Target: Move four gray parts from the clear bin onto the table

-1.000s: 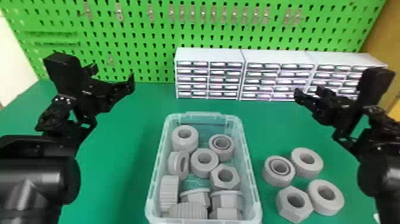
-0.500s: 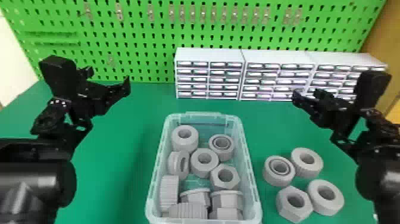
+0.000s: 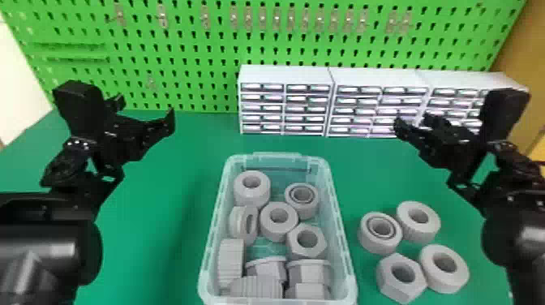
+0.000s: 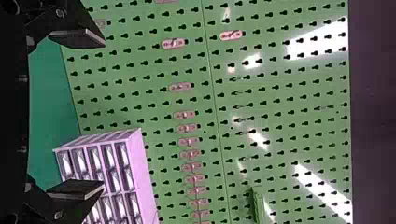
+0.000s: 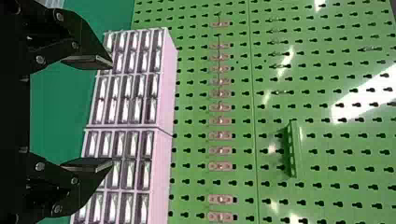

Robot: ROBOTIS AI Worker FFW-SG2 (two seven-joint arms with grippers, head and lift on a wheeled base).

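So, big stuff first: the green table [image 3: 154, 251] has the clear bin [image 3: 277, 157] sitting upright near the middle, with plenty of gray parts inside. Up over the table, the left gripper [image 4: 102, 113] is wide open with nothing in it, and the right gripper [image 5: 111, 112] is only partly open and empty.

Now the loose ones. Four gray parts lie on the table just beside the bin, on the robot's right: the hex nut [image 3: 395, 290], the near round part [image 3: 455, 280], the far round part [image 3: 430, 228] and the ringed part [image 3: 367, 241]. That's the full count, so imo the moving is done and what's left is finishing tidily.

Best way to do that? Neither gripper should go back in for a fifth. The right arm wants the most care, since its black forearm is near the group; lift first, then ease outward, no low sweep. The left arm just needs to swing away without crossing the bin. Smallest worry: the round parts could roll if nudged onto their sides, and the near pair sits so snugly that bumping one probably shoves the other.
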